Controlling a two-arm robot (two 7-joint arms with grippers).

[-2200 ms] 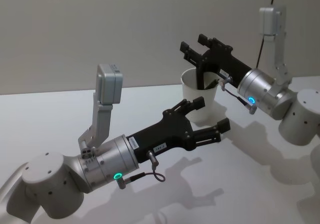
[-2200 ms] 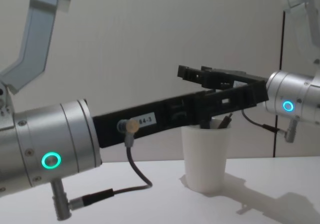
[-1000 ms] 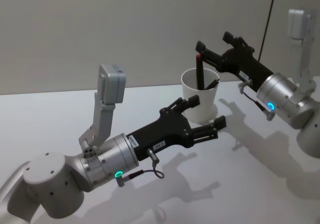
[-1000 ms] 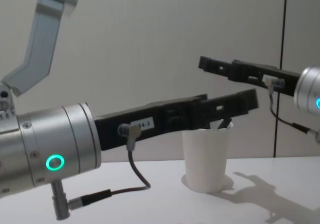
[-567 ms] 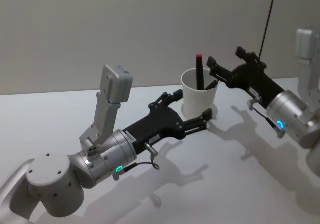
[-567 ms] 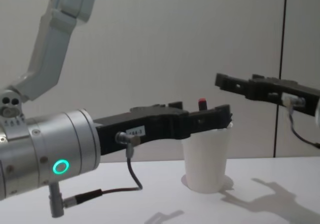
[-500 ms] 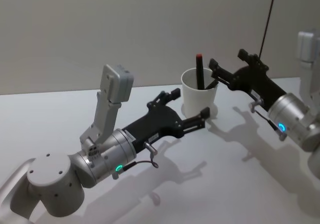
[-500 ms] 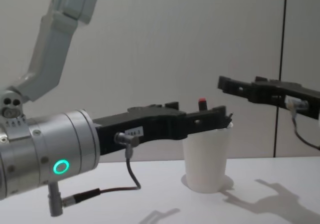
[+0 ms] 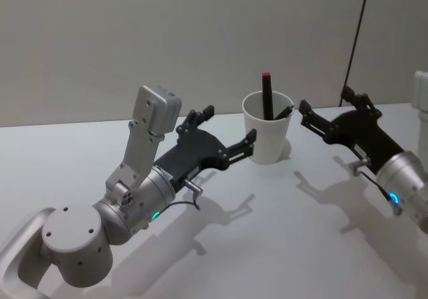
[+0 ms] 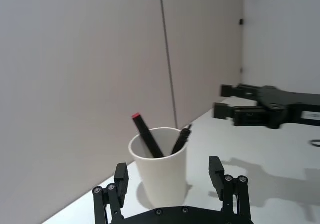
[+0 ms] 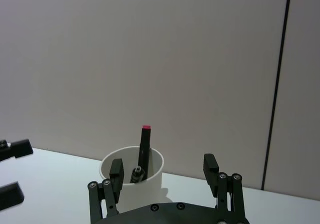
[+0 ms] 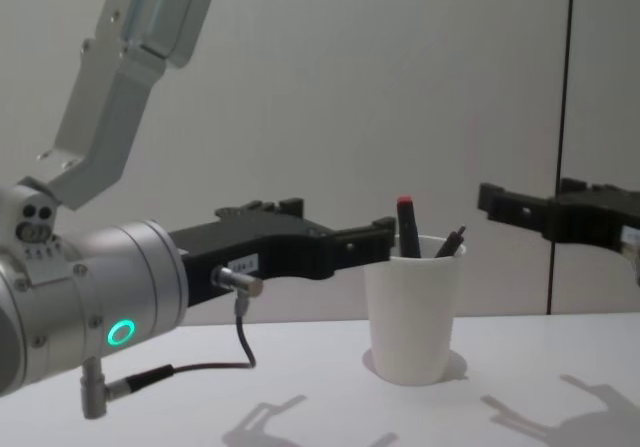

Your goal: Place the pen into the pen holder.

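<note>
The pen holder (image 9: 267, 138), a white paper cup, stands upright at the back of the table. The pen (image 9: 267, 95), black with a red tip, leans inside it and sticks out above the rim. A second dark pen (image 9: 284, 112) rests beside it in the cup. My left gripper (image 9: 229, 125) hovers open and empty just left of the cup, not touching it. My right gripper (image 9: 324, 100) hangs open and empty a short way to the cup's right. From the chest, the cup (image 12: 413, 317) sits between the left gripper (image 12: 340, 222) and the right gripper (image 12: 520, 202).
The white table (image 9: 301, 245) spreads bare in front of the cup. A plain grey wall stands close behind it, with a dark vertical line (image 12: 565, 117) at the right. My left arm's grey elbow (image 9: 70, 245) sits low at the front left.
The right gripper let go of the red-tipped pen in the cup and drew back to the right. The left gripper pulled back leftward from the cup.
</note>
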